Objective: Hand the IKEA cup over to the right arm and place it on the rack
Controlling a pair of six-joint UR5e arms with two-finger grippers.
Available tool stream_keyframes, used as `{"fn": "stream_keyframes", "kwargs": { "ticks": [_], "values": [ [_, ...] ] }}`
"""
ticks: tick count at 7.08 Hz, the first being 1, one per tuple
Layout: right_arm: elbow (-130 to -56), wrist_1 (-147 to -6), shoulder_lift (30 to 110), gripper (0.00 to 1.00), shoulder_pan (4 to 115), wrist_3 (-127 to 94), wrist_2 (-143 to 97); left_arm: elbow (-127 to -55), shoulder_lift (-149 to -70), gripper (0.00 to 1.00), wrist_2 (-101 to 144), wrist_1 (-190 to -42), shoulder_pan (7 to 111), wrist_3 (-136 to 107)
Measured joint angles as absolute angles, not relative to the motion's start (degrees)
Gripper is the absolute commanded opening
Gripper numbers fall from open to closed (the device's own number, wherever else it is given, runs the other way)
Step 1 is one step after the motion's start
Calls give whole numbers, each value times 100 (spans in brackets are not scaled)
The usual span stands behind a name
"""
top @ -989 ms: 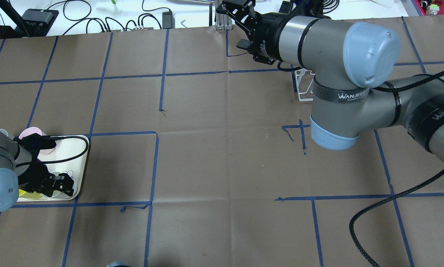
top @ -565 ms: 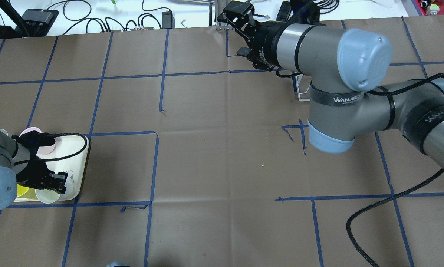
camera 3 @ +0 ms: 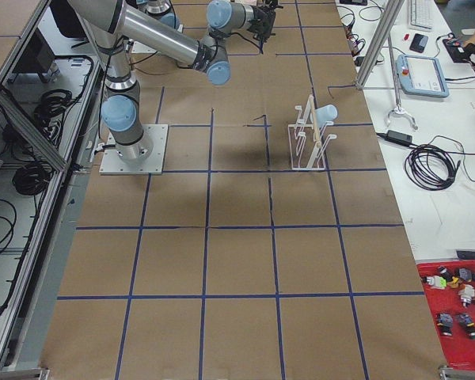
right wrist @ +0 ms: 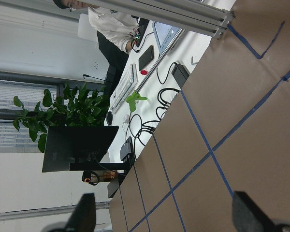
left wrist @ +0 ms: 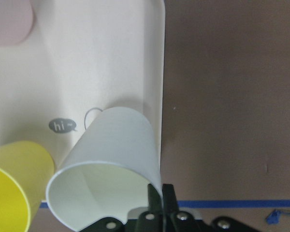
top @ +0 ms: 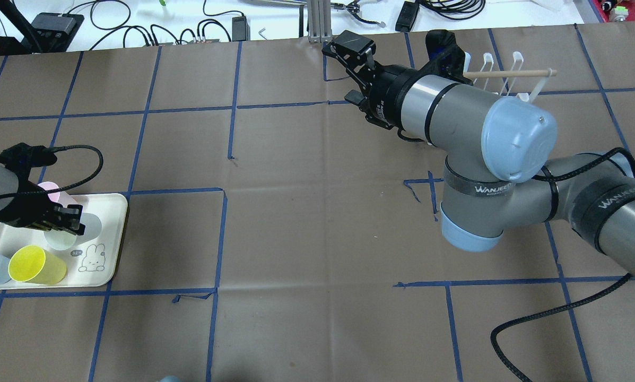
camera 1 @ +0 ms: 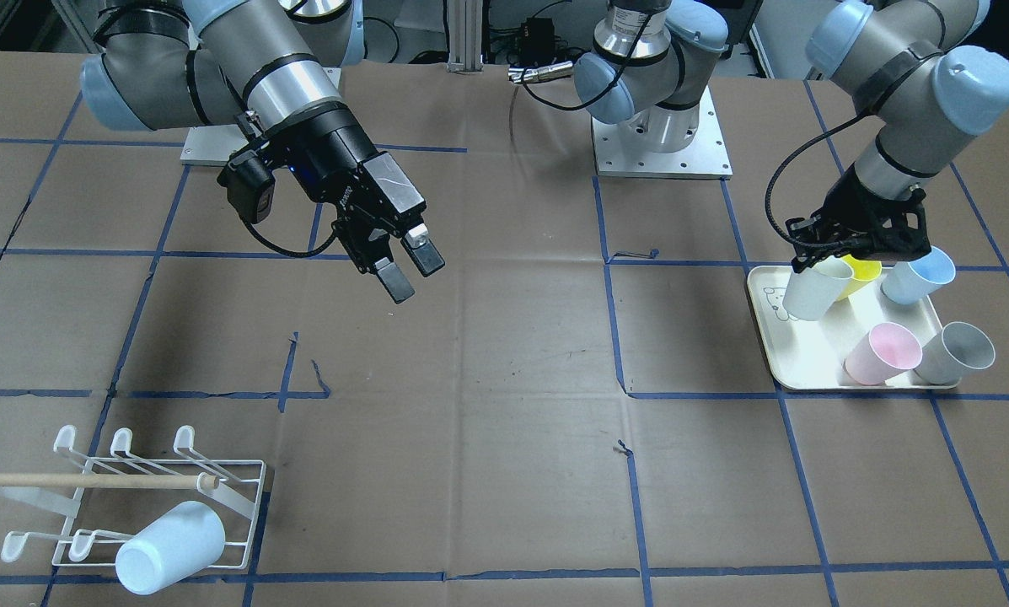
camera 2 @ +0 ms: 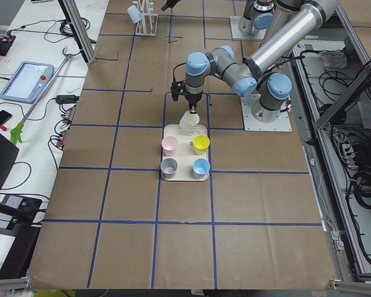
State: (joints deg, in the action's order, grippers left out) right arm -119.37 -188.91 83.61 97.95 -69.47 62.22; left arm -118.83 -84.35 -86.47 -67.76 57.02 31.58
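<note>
one white cup (left wrist: 111,154) is up in the left gripper (left wrist: 160,193), and that's the ikea cup to follow. the wrist view shows the two fingers closed tight on the rim wall, one inside and one outside. the cup hangs tilted, mouth toward the camera, over the 10 o'clock corner of the tray (camera 1: 816,358) in the front-facing view. by my read it's off the tray surface, so the pickup looks done.

everything else is to come: the carry to the middle, the hand-over, the hanging. the right gripper (camera 1: 410,271) sits around 10 o'clock of that same view, jaws spread wide with nothing between them, pointing down toward table centre, well apart from the cup. the right arm (camera 1: 251,59) reaches in from 11 o'clock.

the rack (camera 1: 184,461) waits at 8 o'clock, well away from both grippers, with a pale blue cup (camera 1: 171,546) already on a near-row prong and the wooden dowel (camera 1: 91,480) lying across it. that cup and the dowel are what the placing will have to work around, i'd say; the other prongs show bare.

around the lift, the yellow cup (camera 1: 862,274) is just beside the held one, the closest thing to knock. the blue cup (camera 1: 917,276), pink cup (camera 1: 883,352) and grey cup (camera 1: 955,352) stand upright on the tray too. between the arms runs brown paper with blue tape lines.
</note>
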Motion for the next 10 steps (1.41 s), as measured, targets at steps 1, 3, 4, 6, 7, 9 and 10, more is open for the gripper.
{"fn": "stream_keyframes", "kwargs": {
  "ticks": [1,3,4,6,7,9,10],
  "values": [
    [-11954,-18930,8347,100,9796,-6967,6223,-11187,-8470,0,-8613,-7456,5900,2942],
    [-11964,-18949,8335,100,9799,-6972,6227,-9964,-8746,0,-8529,-8534,6187,2569],
    [-11964,-18954,8333,100,9798,-6974,6226,-9638,-8974,0,-8254,-8641,6255,2541],
    [-11968,-19004,8343,100,9753,-6975,6305,-9421,-9369,0,-7013,-7915,6390,2803],
    [-11970,-19074,8349,100,9698,-6982,6356,-9426,-9553,0,-6128,-7212,6538,2891],
    [-11974,-19144,8355,100,9542,-6987,6386,-9537,-9902,0,-4398,-5766,6853,2945],
    [-11982,-19156,8368,100,9460,-6989,6391,-9625,-10035,0,-3817,-5110,7041,2958]
  ]
}}
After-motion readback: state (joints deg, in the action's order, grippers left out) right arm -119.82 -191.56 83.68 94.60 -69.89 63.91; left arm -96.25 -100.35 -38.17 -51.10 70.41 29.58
